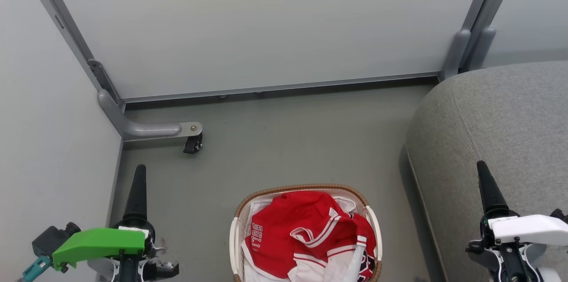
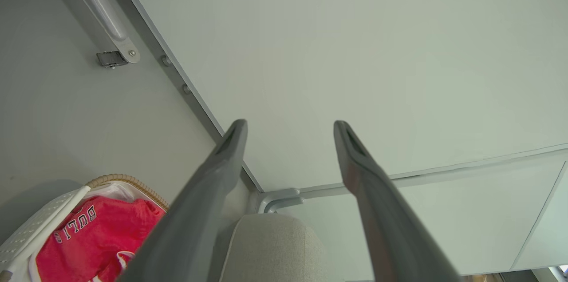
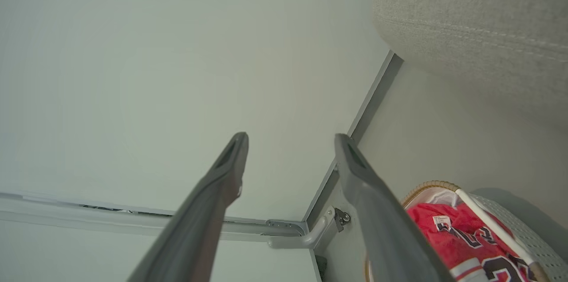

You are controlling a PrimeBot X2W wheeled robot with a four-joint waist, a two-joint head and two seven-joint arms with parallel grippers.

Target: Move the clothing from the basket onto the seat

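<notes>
left tool (image 2: 290,127): open, its two dark fingers spread wide with nothing between them, hanging above the floor (image 1: 288,140).
caster wheel (image 1: 193,143): on a grey frame foot, ahead of the left tool and a little to its right.
basket (image 1: 306,187): on the floor between the two tools, apart from both.
clothing (image 1: 301,228): red with white trim, heaped inside the basket; white lettering on the left tool's side, dark numerals on the right tool's side.
seat (image 1: 497,117): grey cushion just right of the basket, under the right tool.
right tool (image 3: 291,139): open, fingers wide apart, empty.
</notes>
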